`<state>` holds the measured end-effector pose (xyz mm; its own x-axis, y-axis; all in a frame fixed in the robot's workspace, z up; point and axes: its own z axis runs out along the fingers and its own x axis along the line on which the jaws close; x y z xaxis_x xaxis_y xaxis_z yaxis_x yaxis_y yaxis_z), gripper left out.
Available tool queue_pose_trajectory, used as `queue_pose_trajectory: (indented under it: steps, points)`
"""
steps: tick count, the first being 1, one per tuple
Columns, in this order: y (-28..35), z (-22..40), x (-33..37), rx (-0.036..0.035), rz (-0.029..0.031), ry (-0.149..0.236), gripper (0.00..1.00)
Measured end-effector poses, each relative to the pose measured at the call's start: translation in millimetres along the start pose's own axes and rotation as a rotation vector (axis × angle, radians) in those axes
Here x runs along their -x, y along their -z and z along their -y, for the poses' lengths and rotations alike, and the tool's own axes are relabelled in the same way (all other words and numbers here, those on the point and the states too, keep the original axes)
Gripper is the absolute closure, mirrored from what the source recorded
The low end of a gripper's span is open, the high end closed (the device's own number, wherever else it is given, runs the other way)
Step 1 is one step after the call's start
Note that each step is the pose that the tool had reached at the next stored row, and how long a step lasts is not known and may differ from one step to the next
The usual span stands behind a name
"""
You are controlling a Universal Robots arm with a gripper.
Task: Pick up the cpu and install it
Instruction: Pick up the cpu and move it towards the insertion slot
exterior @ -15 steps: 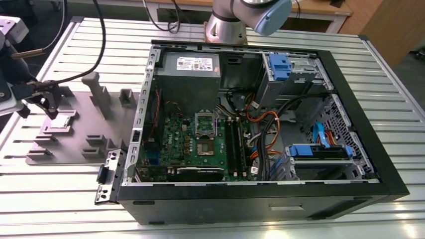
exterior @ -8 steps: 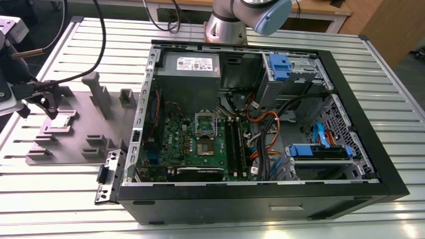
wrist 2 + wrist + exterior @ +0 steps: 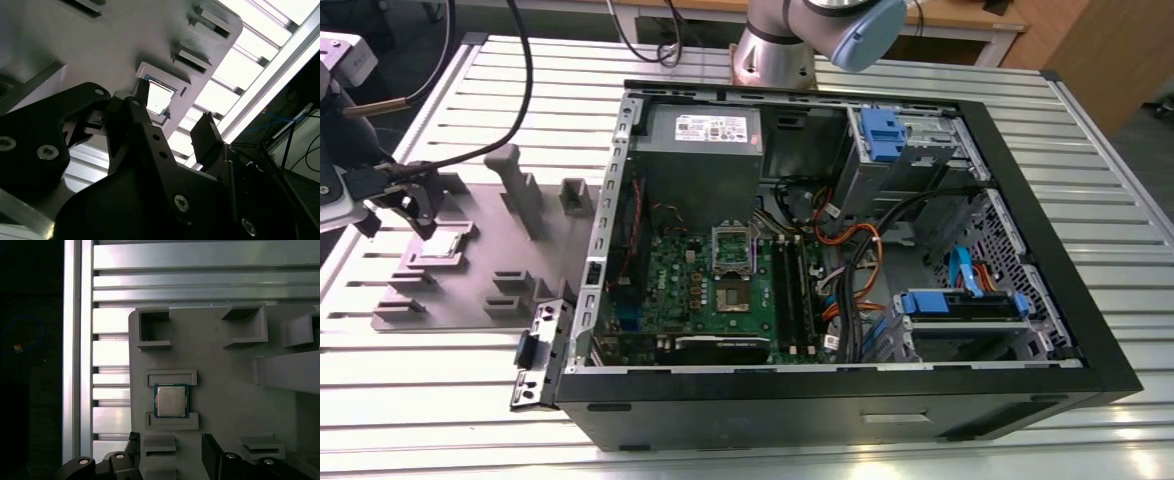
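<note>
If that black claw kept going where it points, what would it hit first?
Probably the cpu, lying on the grey fixture plate. The gripper points down at it, jaws open, and the chip lies in line between them in the second wrist view. The gap above it is hard to judge.

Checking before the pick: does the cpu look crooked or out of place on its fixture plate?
Nothing stands out. The cpu lies flat and square between two raised blocks on the fixture plate; the open gripper hangs near it, not touching.
</note>
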<state>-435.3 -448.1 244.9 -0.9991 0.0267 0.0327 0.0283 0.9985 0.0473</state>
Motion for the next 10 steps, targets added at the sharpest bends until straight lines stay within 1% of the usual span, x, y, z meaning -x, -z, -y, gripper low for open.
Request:
queue_pose_trajectory:
  steps: [10]
  points:
    - [0.0,0.0,0.0,0.0002,0.0000,0.000,0.40]
